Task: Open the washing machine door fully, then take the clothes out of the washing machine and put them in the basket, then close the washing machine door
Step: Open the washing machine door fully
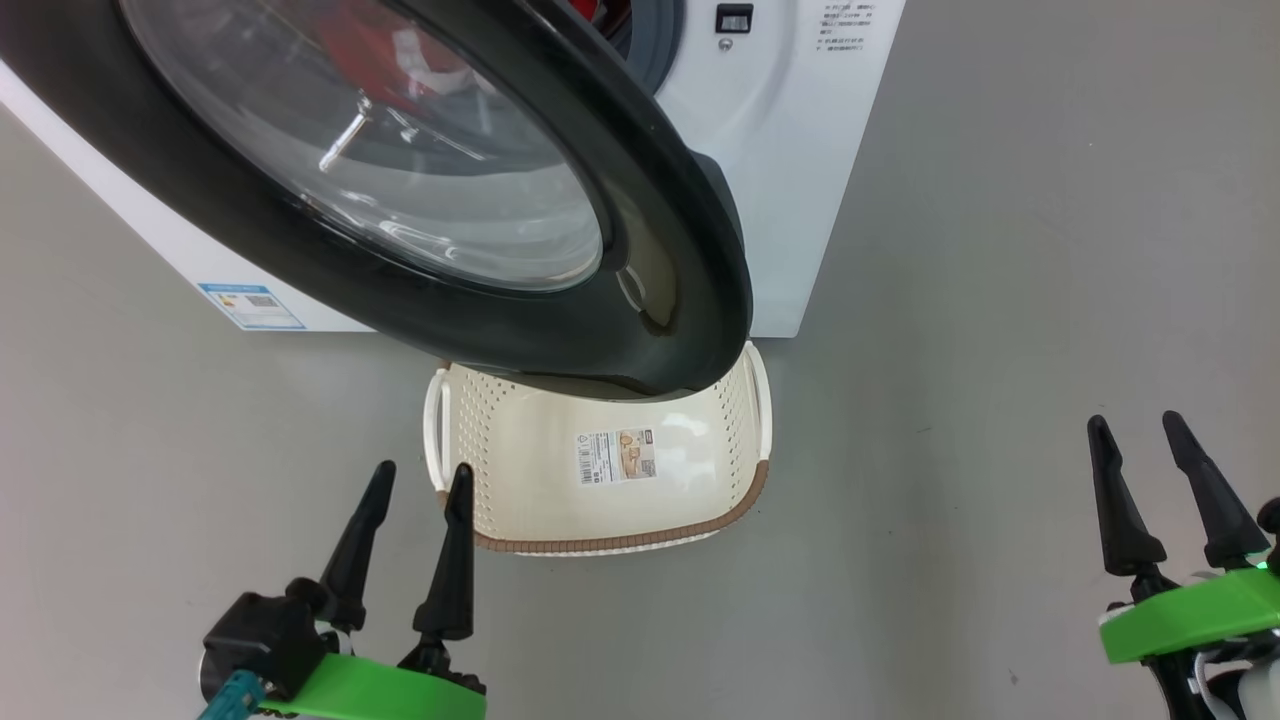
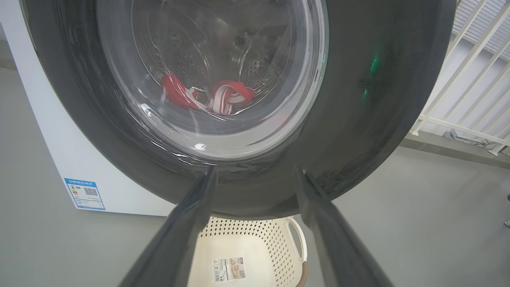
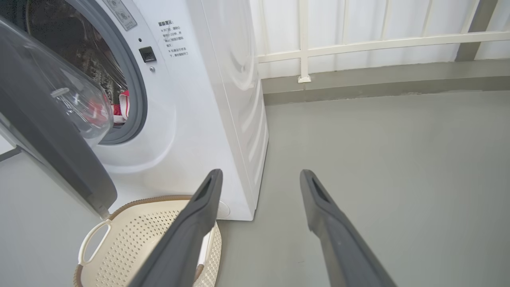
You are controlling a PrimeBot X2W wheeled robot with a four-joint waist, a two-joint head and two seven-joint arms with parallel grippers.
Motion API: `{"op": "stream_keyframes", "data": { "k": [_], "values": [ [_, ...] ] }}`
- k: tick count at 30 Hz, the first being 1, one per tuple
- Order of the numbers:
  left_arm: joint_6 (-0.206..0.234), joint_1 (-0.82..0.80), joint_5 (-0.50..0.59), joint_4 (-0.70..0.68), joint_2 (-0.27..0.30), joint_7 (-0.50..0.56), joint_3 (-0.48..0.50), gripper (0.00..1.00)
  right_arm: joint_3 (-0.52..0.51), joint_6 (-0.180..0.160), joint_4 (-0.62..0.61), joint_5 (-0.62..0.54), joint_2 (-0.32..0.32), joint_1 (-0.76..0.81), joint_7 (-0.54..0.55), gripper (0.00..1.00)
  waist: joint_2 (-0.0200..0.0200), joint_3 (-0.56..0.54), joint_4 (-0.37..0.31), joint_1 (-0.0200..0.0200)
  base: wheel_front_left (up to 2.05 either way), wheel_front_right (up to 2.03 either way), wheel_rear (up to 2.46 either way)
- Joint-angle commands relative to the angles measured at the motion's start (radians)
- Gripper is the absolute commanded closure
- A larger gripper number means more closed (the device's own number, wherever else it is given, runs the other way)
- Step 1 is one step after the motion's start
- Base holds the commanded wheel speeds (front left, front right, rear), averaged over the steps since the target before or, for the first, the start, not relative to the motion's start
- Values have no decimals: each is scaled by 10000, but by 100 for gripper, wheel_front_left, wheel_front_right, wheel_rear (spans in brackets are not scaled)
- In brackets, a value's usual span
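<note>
Head camera looks down; all views share door (image 1: pixel 690 260) and basket (image 1: pixel 520 470).

Red white-striped clothes (image 2: pixel 223 95), glossy black washing machine door (image 1: pixel 660 250), cream perforated basket (image 1: pixel 530 450)

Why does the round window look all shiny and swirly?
Head view: light glints off the bulging glass of the washing machine door. Left wrist view: the curved glass bends and smears the red clothes behind it, and the fingers of the left gripper look blurry.
</note>
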Motion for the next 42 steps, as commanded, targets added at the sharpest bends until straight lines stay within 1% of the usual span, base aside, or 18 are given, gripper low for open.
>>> {"op": "stream_keyframes", "data": {
  "k": [1,4,9,24,34,35,36,37,38,42],
  "values": [
    [-17,-104,101,-268,85,-90,324,0,-97,65,-420,-361,-25,187,-90,0,0,4,5,0,0,0,0],
    [11,-106,103,-312,85,-90,321,0,-677,65,-937,-1029,353,448,-90,0,0,13,15,0,0,0,0],
    [37,-109,102,-352,85,-90,333,0,-987,65,-1082,-1369,611,851,-91,0,0,-1,34,0,0,0,0],
    [33,-118,121,-382,85,-90,355,0,-892,65,-1052,-1425,692,830,-91,0,0,20,-17,0,0,0,0],
    [51,-165,107,-388,85,-90,326,0,-622,65,-1375,-1196,763,541,-91,0,0,98,33,0,0,0,0],
    [54,-178,103,-390,85,-90,323,0,-542,65,-1438,-1106,764,483,-91,13,0,110,45,0,0,0,0],
    [59,-191,98,-393,85,-90,322,0,-484,65,-1498,-1000,770,411,-91,54,0,119,56,0,0,0,0],
    [64,-200,93,-394,85,-90,319,0,-405,65,-1545,-885,773,330,-91,71,0,126,65,0,0,0,0],
    [68,-208,86,-396,85,-90,315,0,-310,65,-1588,-745,776,228,-91,100,0,137,74,0,0,0,0],
    [96,-223,38,-420,85,-90,261,0,220,65,-1740,-125,726,-394,-91,100,0,194,116,0,0,0,0]
  ]
}}
